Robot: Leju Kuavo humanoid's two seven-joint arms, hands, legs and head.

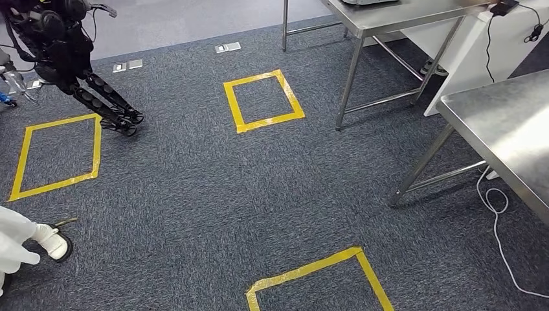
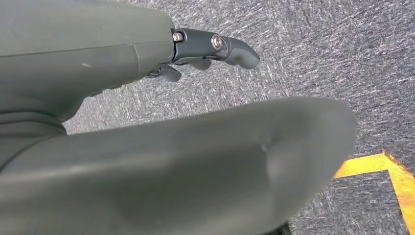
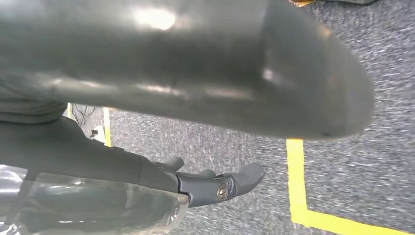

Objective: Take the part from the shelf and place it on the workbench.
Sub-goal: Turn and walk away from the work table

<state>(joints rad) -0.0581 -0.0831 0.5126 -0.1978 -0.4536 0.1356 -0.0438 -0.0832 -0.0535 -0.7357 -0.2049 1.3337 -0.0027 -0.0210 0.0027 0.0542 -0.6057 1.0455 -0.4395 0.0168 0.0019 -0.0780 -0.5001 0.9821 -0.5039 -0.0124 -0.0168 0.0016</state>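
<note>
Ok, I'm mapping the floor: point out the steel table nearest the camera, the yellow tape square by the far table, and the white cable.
steel table [image 1: 511,129], head view, bare top.
yellow tape square [image 1: 294,97], head view, right strip.
white cable [image 1: 500,236], head view, run on carpet.

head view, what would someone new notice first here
The yellow tape squares on the grey carpet stand out most: one in the middle, one at the left, one cut off at the bottom edge. Next, the steel tables along the right side, and a black legged robot in the far left corner, with a person's white shoe low on the left.
</note>
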